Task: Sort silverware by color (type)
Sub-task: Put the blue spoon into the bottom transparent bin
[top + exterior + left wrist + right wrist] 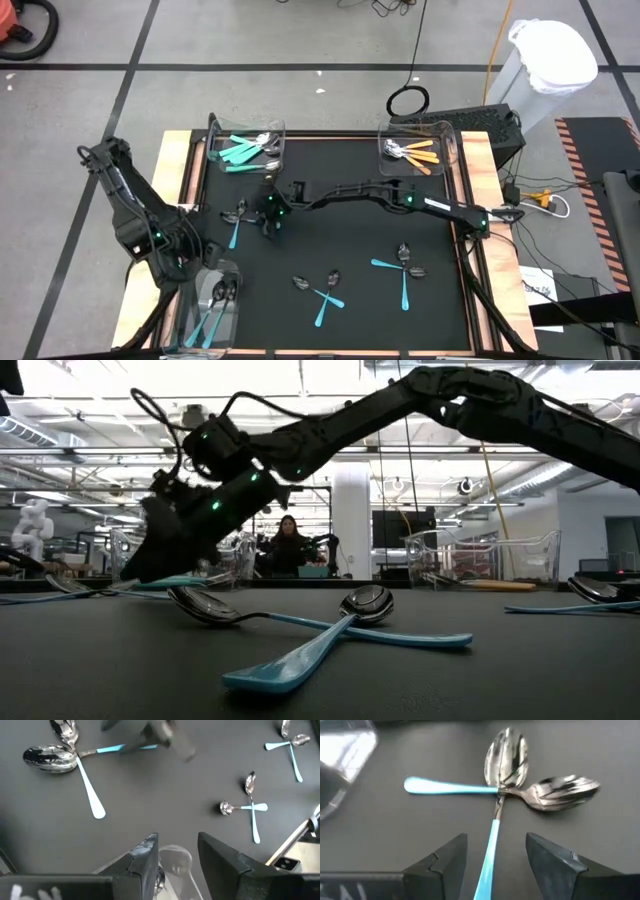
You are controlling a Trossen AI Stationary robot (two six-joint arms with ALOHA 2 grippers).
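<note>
While the right arm reaches across the black bench point(340, 250) in the high view, its right gripper point(270, 222) hangs just beside a crossed pair of teal-handled spoons point(236, 219) at the left centre. The left gripper point(190, 262) sits over a clear bin point(210, 305) at the near left corner, which holds teal-handled pieces. A far-left bin point(246, 148) holds more teal silverware; a far-right bin point(420, 150) holds orange-handled pieces. Two further crossed teal pairs point(325, 290) point(403, 270) lie loose on the bench.

In the low view, the right arm point(330, 435) blocks much of the room behind; a crossed spoon pair point(320, 625) lies in front, and a person point(287, 545) stands far off.

In the left wrist view, the jaws stand apart over what appears to be a spoon bowl point(175, 862) in the bin, though it is blurred.

In the right wrist view, the jaws stand wide apart, empty, with a teal handle point(487, 855) running between them and two shiny bowls point(507, 757) beyond.
</note>
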